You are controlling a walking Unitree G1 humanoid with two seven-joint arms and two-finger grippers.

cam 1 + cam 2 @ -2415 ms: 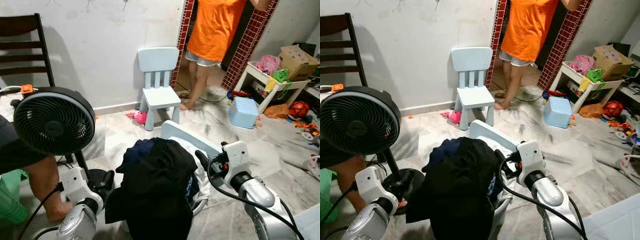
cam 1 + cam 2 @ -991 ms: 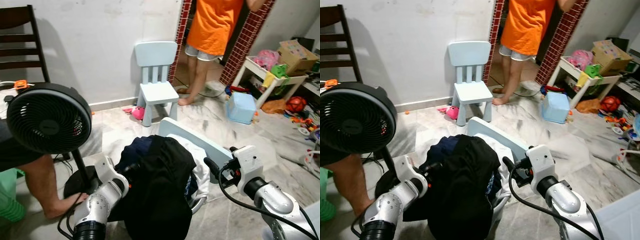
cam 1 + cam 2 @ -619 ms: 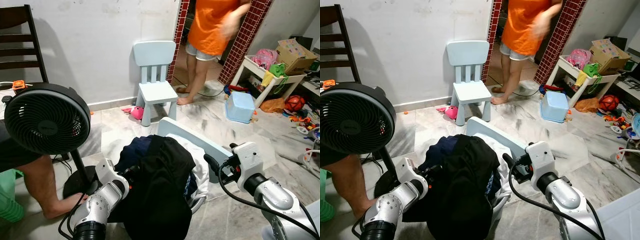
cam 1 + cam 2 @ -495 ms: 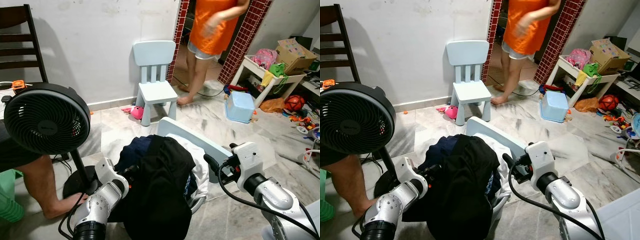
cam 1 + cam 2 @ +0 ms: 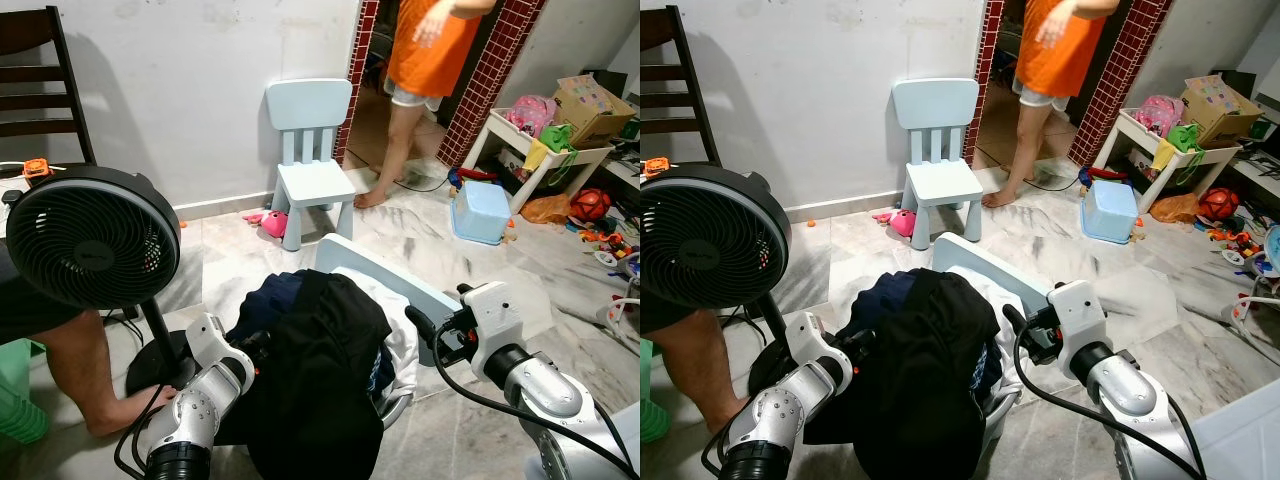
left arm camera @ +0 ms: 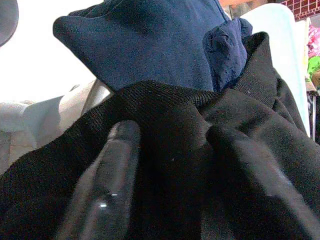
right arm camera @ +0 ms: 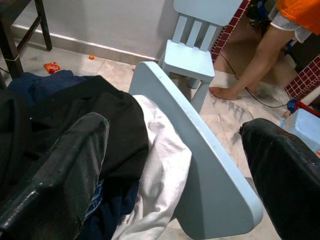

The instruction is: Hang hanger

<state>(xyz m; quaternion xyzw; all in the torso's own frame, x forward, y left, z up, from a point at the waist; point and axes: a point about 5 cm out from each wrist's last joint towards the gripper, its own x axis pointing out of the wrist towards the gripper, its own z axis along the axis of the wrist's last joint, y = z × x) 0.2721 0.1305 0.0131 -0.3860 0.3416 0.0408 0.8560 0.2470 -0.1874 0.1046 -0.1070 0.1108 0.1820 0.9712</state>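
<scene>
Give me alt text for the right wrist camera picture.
The right pincer, fingers wide apart, hovers over a pile of black, navy and white clothes heaped against an upright pale blue chair back. Beyond stand a small blue chair and a person's bare leg.

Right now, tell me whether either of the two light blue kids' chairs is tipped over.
Neither: the nearer chair stands upright under the pile of clothes between both grippers. The other chair stands upright by the wall.
</scene>
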